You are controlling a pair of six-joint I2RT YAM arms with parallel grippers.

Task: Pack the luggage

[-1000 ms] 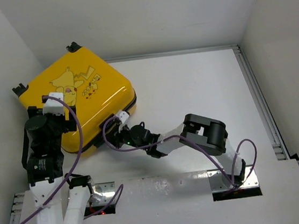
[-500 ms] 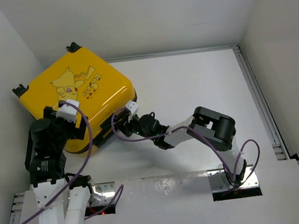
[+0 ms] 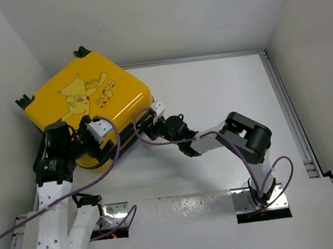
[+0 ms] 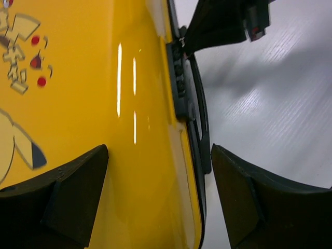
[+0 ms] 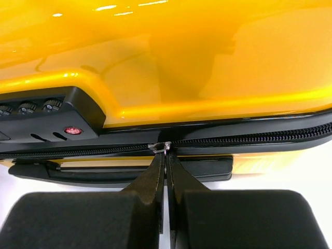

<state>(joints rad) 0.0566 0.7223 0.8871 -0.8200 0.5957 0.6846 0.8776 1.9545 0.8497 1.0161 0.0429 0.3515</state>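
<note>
Now your right gripper (image 5: 166,155) pinches the tiny zipper pull (image 5: 164,147) on the luggage (image 3: 100,93) at the worktop's (image 3: 223,94) far left, your left gripper (image 4: 160,155) wide apart over its edge, so a hard tug may slip off.

The left arm (image 3: 48,195) rises from its base at the near left edge of the table (image 3: 222,88), bends at the elbow and turns its wrist rightward. The left gripper (image 4: 158,199) stands with its two black fingers (image 4: 62,199) spread wide apart. The right arm (image 3: 249,139) comes up from the near right edge, folds at a raised elbow and stretches its forearm low and leftward across the table, where the right gripper (image 5: 166,155) has its tapered fingers pressed together, tips meeting at a point.
</note>
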